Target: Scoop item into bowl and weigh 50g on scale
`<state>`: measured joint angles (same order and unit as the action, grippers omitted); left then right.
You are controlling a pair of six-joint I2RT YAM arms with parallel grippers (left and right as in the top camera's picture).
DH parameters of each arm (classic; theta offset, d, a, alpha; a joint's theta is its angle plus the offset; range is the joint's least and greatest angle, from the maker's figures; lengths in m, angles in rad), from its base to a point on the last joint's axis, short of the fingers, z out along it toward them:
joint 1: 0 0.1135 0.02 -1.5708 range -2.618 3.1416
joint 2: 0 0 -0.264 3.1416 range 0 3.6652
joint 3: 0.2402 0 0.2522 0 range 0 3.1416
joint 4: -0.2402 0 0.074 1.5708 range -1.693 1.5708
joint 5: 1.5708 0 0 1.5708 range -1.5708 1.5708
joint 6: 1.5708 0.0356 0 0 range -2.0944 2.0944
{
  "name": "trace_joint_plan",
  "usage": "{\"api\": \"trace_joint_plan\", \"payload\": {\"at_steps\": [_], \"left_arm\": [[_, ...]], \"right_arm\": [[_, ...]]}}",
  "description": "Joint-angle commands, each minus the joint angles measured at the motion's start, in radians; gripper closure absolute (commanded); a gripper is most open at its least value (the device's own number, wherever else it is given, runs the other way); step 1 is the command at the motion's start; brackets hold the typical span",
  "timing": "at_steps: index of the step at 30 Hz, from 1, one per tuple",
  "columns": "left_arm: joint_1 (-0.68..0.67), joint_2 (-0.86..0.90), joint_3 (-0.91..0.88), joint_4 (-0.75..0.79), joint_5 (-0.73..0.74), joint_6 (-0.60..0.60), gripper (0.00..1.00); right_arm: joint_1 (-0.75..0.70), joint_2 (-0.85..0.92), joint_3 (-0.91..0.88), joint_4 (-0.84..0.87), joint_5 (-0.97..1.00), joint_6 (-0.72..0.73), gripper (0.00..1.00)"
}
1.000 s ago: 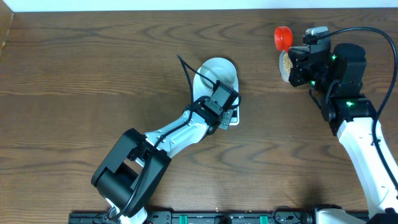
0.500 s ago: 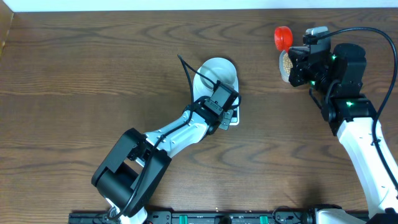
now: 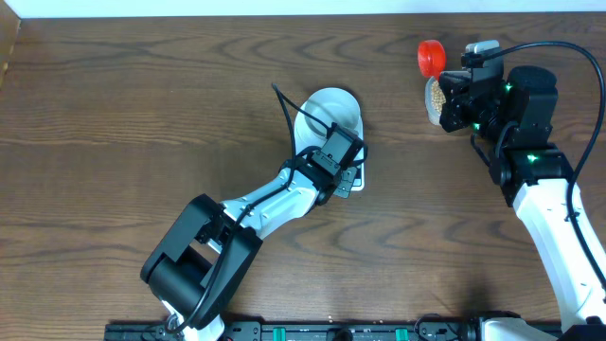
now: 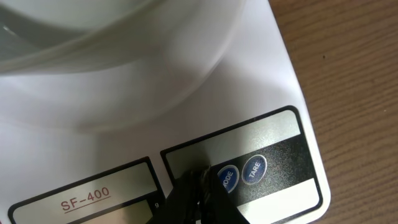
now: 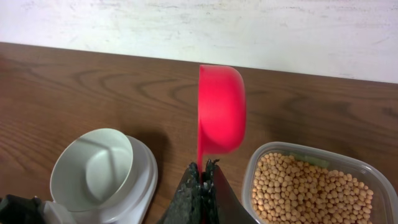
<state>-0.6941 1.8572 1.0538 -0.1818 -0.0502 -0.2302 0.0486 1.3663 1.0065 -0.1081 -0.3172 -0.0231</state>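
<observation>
The pale bowl [image 3: 331, 112] stands empty on the white scale [image 4: 273, 81]. My left gripper [image 4: 199, 177] is shut and holds nothing. Its tips rest on the scale's front panel just left of the MODE button [image 4: 227, 177], with the TARE button [image 4: 254, 168] beside that. At the far right, my right gripper [image 5: 203, 167] is shut on the handle of a red scoop [image 5: 221, 109], which hangs on its side above the table, empty. Just right of the scoop lie the beans [image 5: 311, 186], heaped in a clear plastic tub [image 5: 264, 155].
The left arm [image 3: 256, 213] stretches diagonally from the front edge up to the scale. The right arm [image 3: 540, 189] runs along the right side. A pale wall [image 5: 249, 31] borders the table's far edge, behind the scoop and tub.
</observation>
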Motion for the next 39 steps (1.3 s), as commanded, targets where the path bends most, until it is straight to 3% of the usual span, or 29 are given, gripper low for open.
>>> {"api": "trace_joint_plan", "payload": {"at_steps": [1, 12, 32, 39], "left_arm": [[0.003, 0.045, 0.01, -0.011, 0.011, 0.016, 0.93], [0.004, 0.045, 0.006, -0.075, 0.012, 0.017, 0.93], [0.008, 0.045, 0.006, -0.018, -0.041, 0.063, 0.93], [0.008, 0.045, 0.006, -0.033, -0.041, 0.129, 0.93]], "right_arm": [[-0.006, 0.0, 0.021, 0.003, 0.005, -0.016, 0.99], [-0.006, 0.0, 0.021, 0.003, 0.005, -0.016, 0.99], [-0.006, 0.0, 0.021, 0.003, 0.005, -0.016, 0.99], [-0.006, 0.0, 0.021, 0.003, 0.005, -0.016, 0.99]]}}
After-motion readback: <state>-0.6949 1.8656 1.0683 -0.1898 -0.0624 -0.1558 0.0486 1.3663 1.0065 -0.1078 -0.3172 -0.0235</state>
